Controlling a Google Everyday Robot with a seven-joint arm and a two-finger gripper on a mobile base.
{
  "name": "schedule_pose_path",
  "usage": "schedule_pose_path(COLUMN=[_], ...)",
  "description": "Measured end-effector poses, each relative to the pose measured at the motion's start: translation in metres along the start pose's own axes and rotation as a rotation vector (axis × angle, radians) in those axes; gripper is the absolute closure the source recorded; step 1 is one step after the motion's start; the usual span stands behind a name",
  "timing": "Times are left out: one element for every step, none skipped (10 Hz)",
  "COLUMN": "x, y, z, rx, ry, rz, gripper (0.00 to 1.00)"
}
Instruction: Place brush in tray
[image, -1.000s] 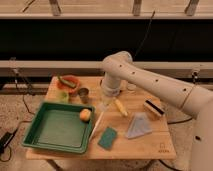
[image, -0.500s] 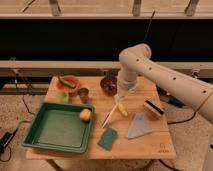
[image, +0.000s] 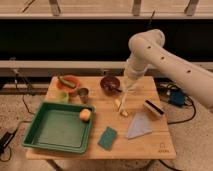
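**Obs:** Entry, near edge first. What's at the front of the table (image: 150, 146)?

**Op:** The tray (image: 56, 129) sits at the front-left corner. It holds only an orange fruit (image: 85, 115) against its right wall, no brush. A green sponge (image: 107, 138) lies just right of the tray, and a pale cloth (image: 139, 125) is beyond that.

**Obs:** The brush lay between tray and sponge a second ago.

**Op:** Gone from there. I've lifted it. The brush (image: 125, 100) now hangs as a thin white line, nearly upright, over mid-table, with its lower end near the yellow pieces (image: 119, 104). I can't tell whether that end touches the table.

**Obs:** Pincer?

**Op:** The gripper (image: 128, 86) is pressed together on the top of the handle, above the table and to the right of the dark bowl (image: 110, 84). It has swung right and up meanwhile, away from the tray.

**Obs:** Meaning?

**Op:** The pick looks done; the carry isn't. The task still needs a swing left and forward over the tray rim, then a low release. Risk: the long handle swinging.
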Motion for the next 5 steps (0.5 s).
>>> schedule_pose_path(x=[-0.004,-0.007,-0.009,-0.013,-0.019], y=[0.000,0.002,0.005,0.007,0.010], z=[-0.015,-0.025,-0.035,-0.044,-0.051], rx=[0.020,0.035,0.050,0.062,0.070], ry=[-0.008,-0.015,-0.023,-0.034,-0.047], rz=[-0.018,-0.031,-0.041,-0.057,-0.073], gripper=[1.00,1.00,1.00,1.00,1.00])
